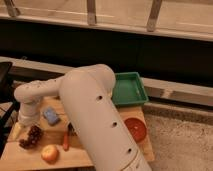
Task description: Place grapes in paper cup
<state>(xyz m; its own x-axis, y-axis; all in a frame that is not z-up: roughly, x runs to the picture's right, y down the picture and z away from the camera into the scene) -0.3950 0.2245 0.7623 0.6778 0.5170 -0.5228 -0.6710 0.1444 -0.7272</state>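
Camera view: the gripper (pixel 23 123) hangs low over the picture-left end of the wooden table (pixel 27 161), spread or pressed together, can't tell. The grapes (pixel 31 137) lie on the wood just beside it, toward the camera and slightly picture-right, with the cluster's long axis running diagonally. Paper cup not identifiable — the pale object (pixel 16 131) next to the grapes may be it, can't tell. My read: short drop onto the grapes first.

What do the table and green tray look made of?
The table: likely wood, matte, warm tan surface. The green tray: probably plastic, smooth, uniform colour, raised rim. The claw hangs over the table's end at the picture's left, beside the grapes.
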